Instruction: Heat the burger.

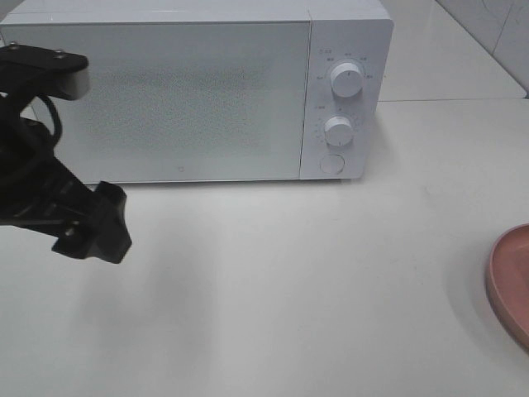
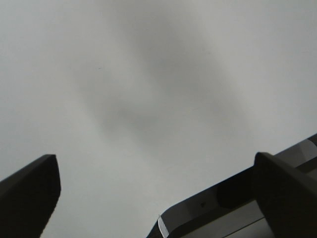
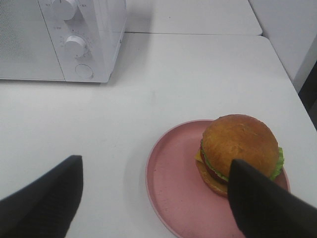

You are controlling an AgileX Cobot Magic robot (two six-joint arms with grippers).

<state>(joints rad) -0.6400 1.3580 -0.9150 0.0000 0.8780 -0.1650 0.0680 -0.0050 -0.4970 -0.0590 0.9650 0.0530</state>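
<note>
The burger [image 3: 240, 144], with a golden-brown bun, green lettuce and yellow cheese, sits on a round pink plate [image 3: 168, 183] in the right wrist view. My right gripper [image 3: 156, 161] hovers over the plate, open, its jaws wide apart and gripping nothing. One dark finger [image 3: 267, 203] covers the burger's near edge. In the exterior high view only the plate's rim [image 1: 511, 281] shows at the right edge, and the burger is out of frame. My left gripper [image 2: 156, 157] is open above bare table, with the black left arm [image 1: 83, 223] in front of the microwave's left end.
A white microwave [image 1: 190, 91] stands at the back of the white table with its door shut, and its two knobs [image 1: 345, 80] and a round button [image 1: 332, 164] are on its right side. A dark, metal-edged part [image 2: 213, 213] shows low in the left wrist view.
</note>
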